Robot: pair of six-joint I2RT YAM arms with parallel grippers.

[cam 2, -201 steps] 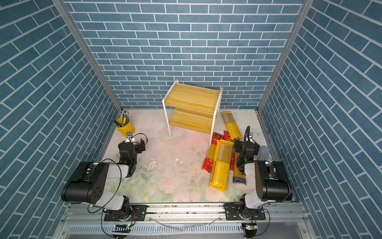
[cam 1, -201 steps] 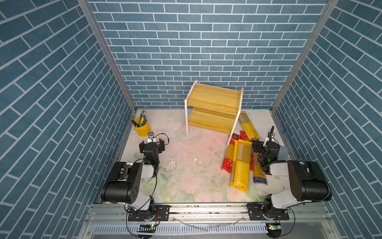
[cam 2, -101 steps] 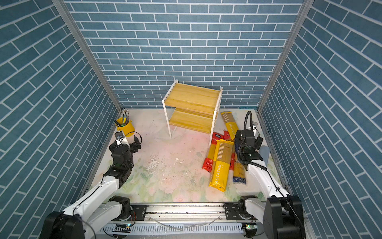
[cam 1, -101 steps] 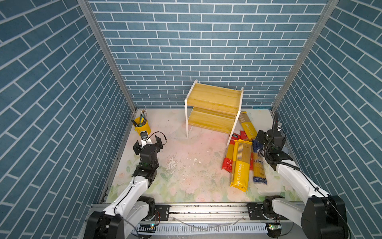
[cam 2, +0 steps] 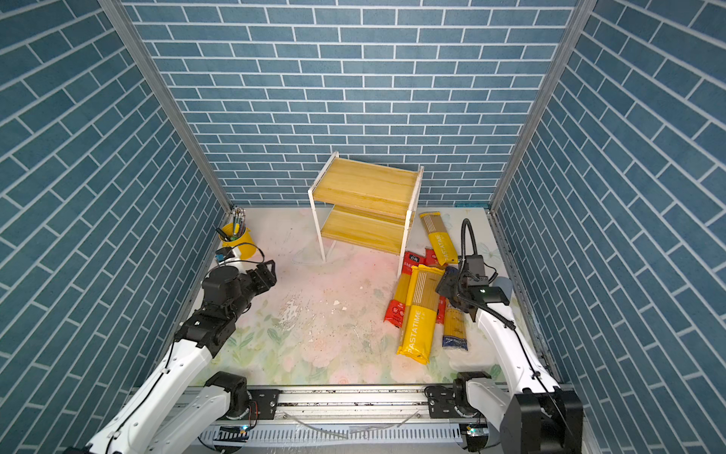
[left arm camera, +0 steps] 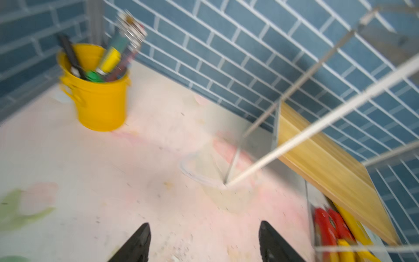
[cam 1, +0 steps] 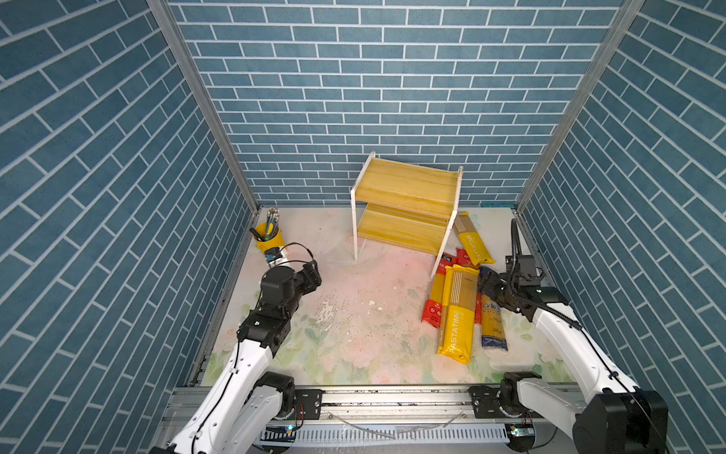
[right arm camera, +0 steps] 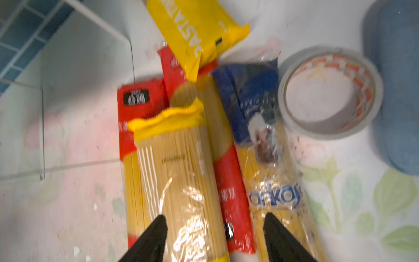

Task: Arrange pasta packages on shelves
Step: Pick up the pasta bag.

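The shelves [cam 1: 408,184] [cam 2: 365,182], two bare wooden boards in white frames, stand at the back. The pasta packages lie on the mat to their right: a wide PASTATIME bag [cam 1: 457,310] [right arm camera: 179,163] on top, two red-ended bags [cam 1: 434,298] [right arm camera: 226,181], a blue-ended bag [cam 1: 493,326] [right arm camera: 249,95], and another PASTATIME bag [cam 1: 473,241] by the rack's right leg. My right gripper [cam 1: 489,285] [right arm camera: 215,216] hovers open over this pile, its fingers either side of the top bag and a red-ended one. My left gripper [cam 1: 312,277] [left arm camera: 204,226] hangs open over bare mat, left of the rack.
A yellow pencil cup [cam 1: 269,238] [left arm camera: 97,90] stands in the back left corner. A tape roll [right arm camera: 326,133] and a blue-grey cylinder [right arm camera: 396,90] lie right of the pile. Crumbs [cam 1: 326,310] dot the mat's middle. Blue brick walls close three sides.
Both arms unfolded from their rest poses. The left gripper swung right toward the rack. The right gripper moved up and over the pile. Both pairs of jaws narrowed a little.
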